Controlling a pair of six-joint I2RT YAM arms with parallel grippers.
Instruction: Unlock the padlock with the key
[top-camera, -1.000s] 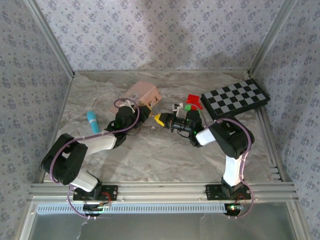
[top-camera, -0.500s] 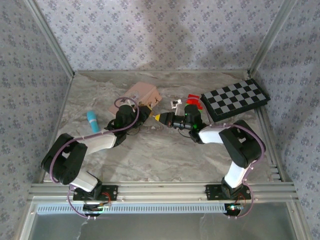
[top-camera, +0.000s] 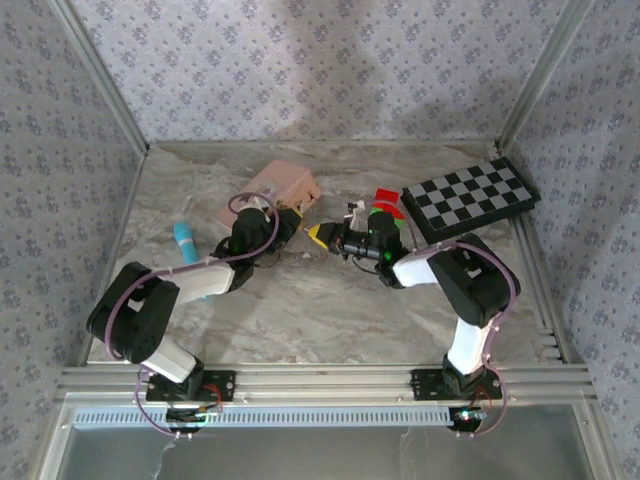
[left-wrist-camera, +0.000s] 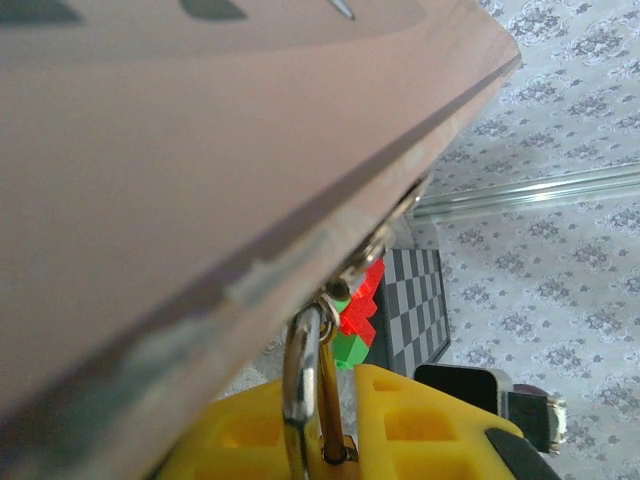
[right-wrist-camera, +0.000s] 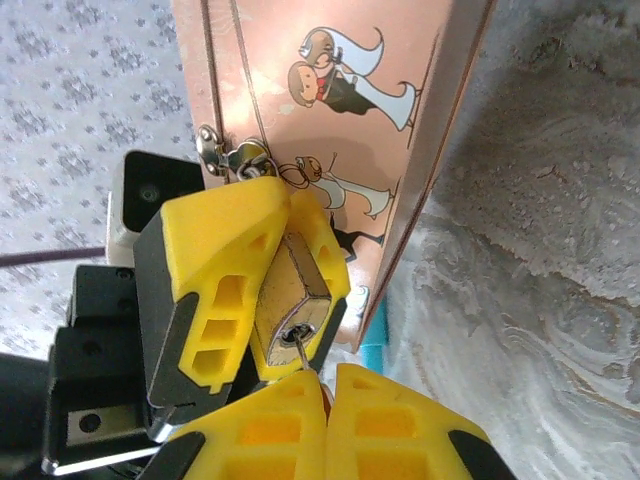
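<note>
Both crowd the box (right-wrist-camera: 270, 110) edge: left jaws pinching padlock (right-wrist-camera: 287, 295), right jaws pinching key (right-wrist-camera: 296, 345).

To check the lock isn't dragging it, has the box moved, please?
No; the box sits where it was, judged against the checkerboard.

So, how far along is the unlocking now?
Done: the left gripper clamps the padlock, and the key is inserted. In hand: the right gripper pinches the key. Left: turning it and freeing the shackle, which hangs on the box clasp.
</note>
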